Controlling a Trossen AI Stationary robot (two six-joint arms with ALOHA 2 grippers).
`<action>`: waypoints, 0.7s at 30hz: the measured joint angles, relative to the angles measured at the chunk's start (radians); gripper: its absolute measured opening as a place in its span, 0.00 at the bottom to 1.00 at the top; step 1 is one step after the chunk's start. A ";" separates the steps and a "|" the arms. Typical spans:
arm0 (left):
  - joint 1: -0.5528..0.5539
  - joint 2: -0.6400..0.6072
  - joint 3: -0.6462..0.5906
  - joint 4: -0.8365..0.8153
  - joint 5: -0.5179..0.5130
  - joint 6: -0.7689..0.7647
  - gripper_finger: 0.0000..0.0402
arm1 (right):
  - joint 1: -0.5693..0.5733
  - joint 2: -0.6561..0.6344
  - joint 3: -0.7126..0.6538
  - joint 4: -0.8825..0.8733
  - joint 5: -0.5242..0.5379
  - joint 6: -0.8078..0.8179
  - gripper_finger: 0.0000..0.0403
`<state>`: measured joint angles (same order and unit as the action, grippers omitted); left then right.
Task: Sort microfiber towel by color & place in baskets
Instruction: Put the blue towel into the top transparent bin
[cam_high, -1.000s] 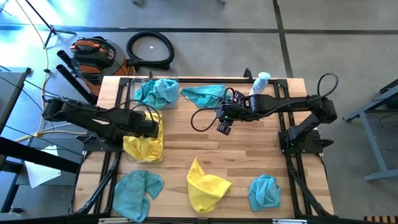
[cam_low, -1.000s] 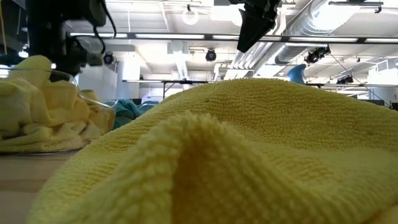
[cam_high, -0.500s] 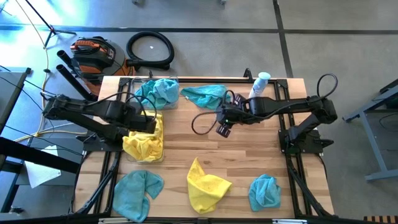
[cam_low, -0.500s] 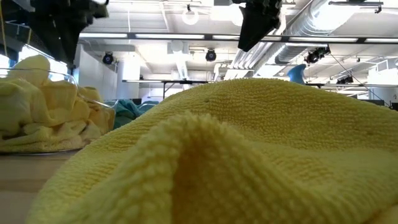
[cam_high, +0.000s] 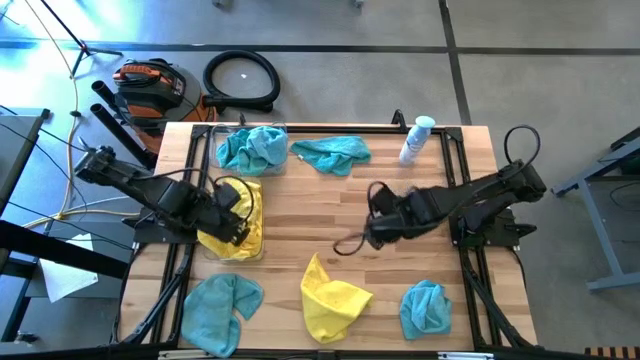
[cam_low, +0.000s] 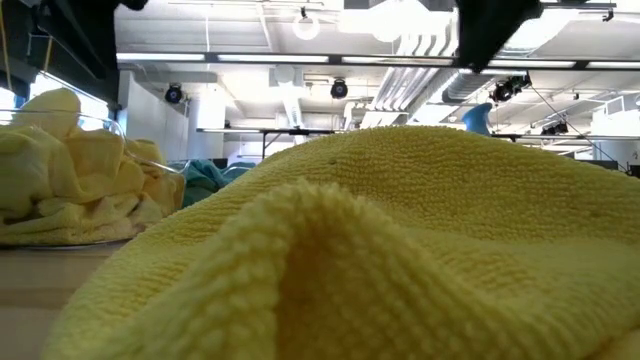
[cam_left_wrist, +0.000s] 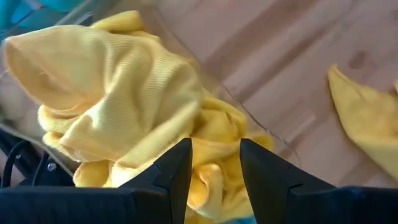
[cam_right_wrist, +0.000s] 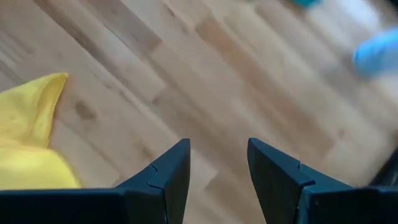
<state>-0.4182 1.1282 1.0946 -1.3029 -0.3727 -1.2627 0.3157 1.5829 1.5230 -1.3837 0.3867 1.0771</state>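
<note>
- Both pairs of jaws are seen spread with nothing between them: those of the left gripper (cam_left_wrist: 214, 163) are held over the heap of bright yellow fuzzy cloths (cam_high: 232, 236), and those of the right gripper (cam_right_wrist: 217, 163) over bare planks of the light wooden bench (cam_high: 300, 205).
- Seen from above, the left gripper (cam_high: 232, 222) is placed at the bench's left side, over the clear plastic rectangular bin (cam_high: 258, 210) in which the yellow heap is packed.
- A second clear bin (cam_high: 231, 130) is found at the far left corner, filled with teal-blue fuzzy cloths (cam_high: 253, 148).
- The right gripper (cam_high: 372, 232) is held near the middle of the bench, apart from every cloth.
- A loose yellow cloth (cam_high: 331, 298) is spread at the near edge, just in front of that gripper; its corner is caught in the right wrist view (cam_right_wrist: 28, 134).
- Three loose teal cloths are left on the planks: one at the far edge (cam_high: 333, 152), one at the near left corner (cam_high: 218, 305), one at the near right (cam_high: 425, 307).
- A white-and-blue bottle (cam_high: 416, 139) is set at the far right.
</note>
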 joint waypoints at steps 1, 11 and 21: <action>-0.019 0.000 0.000 0.005 -0.002 0.012 0.31 | 0.020 0.000 0.000 -0.017 -0.010 0.058 0.39; -0.176 0.000 0.000 0.049 -0.069 0.045 0.31 | 0.222 0.000 0.000 -0.133 -0.112 0.506 0.39; -0.240 0.000 0.000 0.093 -0.085 0.060 0.31 | 0.455 0.000 -0.088 -0.164 -0.279 0.930 0.40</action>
<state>-0.6581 1.1278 1.0946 -1.2103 -0.4575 -1.2028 0.7709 1.5826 1.4352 -1.5479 0.1073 2.0066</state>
